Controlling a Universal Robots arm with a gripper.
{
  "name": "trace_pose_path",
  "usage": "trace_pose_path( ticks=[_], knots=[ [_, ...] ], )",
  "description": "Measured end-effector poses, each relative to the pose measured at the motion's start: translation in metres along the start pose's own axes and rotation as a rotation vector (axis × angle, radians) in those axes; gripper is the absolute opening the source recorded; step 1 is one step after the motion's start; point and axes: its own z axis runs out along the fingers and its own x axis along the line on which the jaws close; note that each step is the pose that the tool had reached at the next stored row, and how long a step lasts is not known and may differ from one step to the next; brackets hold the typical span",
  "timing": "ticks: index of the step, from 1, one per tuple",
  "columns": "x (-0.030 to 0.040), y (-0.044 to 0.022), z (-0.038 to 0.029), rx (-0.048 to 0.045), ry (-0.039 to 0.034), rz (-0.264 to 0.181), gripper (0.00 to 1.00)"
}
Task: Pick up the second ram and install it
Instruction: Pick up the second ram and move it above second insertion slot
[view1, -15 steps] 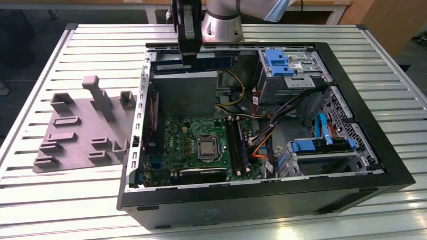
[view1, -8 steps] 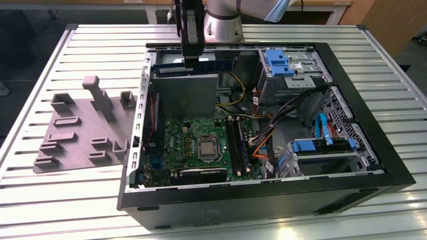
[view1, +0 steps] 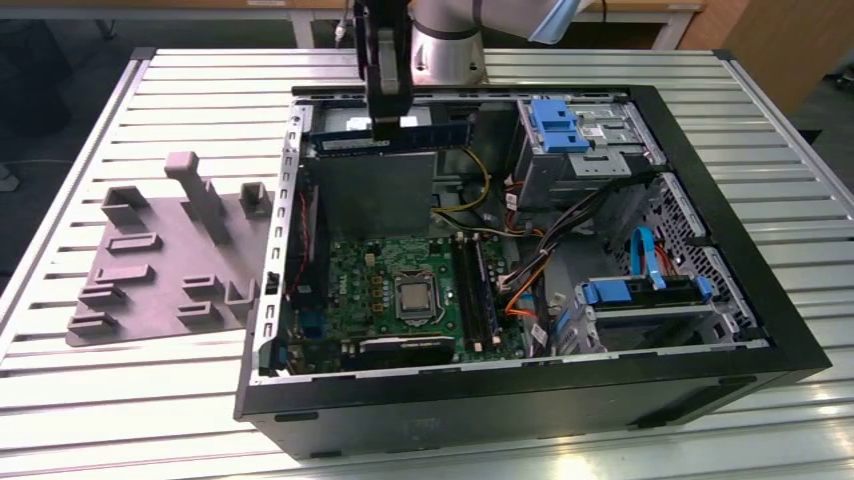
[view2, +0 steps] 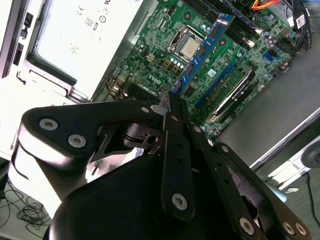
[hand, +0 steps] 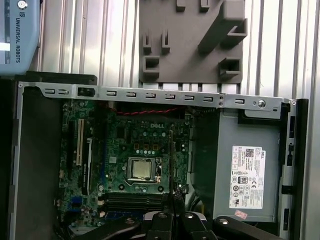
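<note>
Ribbed metal surface (view1: 134, 400), pale slats running across; wooden furniture (view1: 767, 50) behind its far side. On the exterior view's left a grey holder plate (view1: 154, 265) w/ upright posts and small pockets lies flat on the surface, just beside the PC case (view1: 534, 405). Case lies on its side, open, black walls. Inside, left to right: green motherboard (view1: 360, 275) w/ CPU socket (view1: 416, 298) near its middle, long black slots (view1: 474, 285) just right of the socket, orange and black cables (view1: 527, 285), then drive cages w/ blue tabs (view1: 627, 292) by the right wall. In the first wrist view a grey power supply (hand: 247, 175) w/ white label sits at the case end beside the board. Gripper (view1: 387, 126) hangs over that end; jaws clenched on the second ram (view1: 441, 134), gripped near its middle, on edge, lengthwise across the case, in the air, apart from the slots. In the second wrist view the stick reaches out from the jaws over the board.
</note>
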Motion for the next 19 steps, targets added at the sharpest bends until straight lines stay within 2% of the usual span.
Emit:
trace_pose_path(
  ticks=[19],
  knots=[
    [0.0006, -0.0047, 0.0090, 0.0000, 0.0000, 0.000, 0.12]
  ],
)
